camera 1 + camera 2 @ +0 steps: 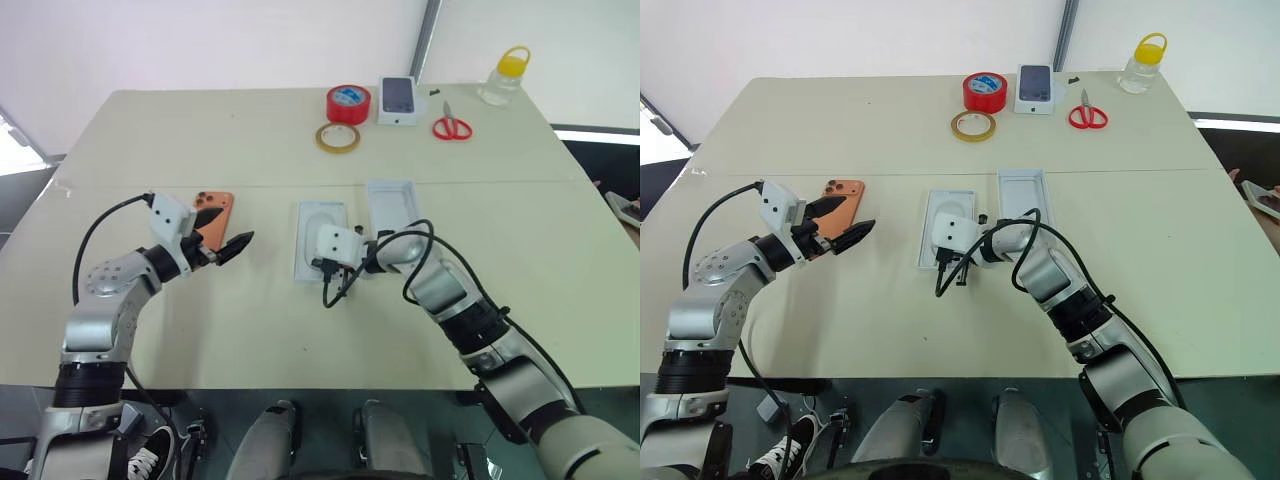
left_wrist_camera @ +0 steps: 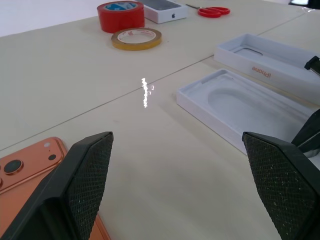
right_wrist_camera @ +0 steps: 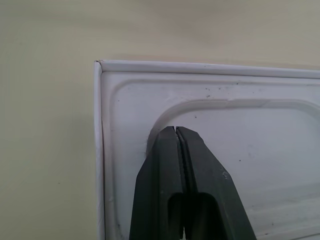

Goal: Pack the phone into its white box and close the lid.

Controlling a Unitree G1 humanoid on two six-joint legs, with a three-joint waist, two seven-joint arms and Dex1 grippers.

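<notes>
The orange phone (image 1: 216,212) lies back up on the table's left half, camera cluster at its far corner. My left gripper (image 1: 224,232) is open just right of it, one finger over the phone's edge and nothing between the fingers (image 2: 90,175). At the table's middle lie two white trays side by side. The left one, the white box (image 1: 303,240), has a white insert with a rounded recess (image 3: 260,150) in it. The right one, the lid (image 1: 390,205), lies open side up. My right gripper (image 3: 176,129) is shut and empty, its tip over the recess near a corner.
Along the far edge stand a red tape roll (image 1: 348,103), a tan tape roll (image 1: 338,138), a small white box with a dark phone picture (image 1: 397,100), red scissors (image 1: 452,127) and a bottle with a yellow cap (image 1: 505,75). A seam crosses the table.
</notes>
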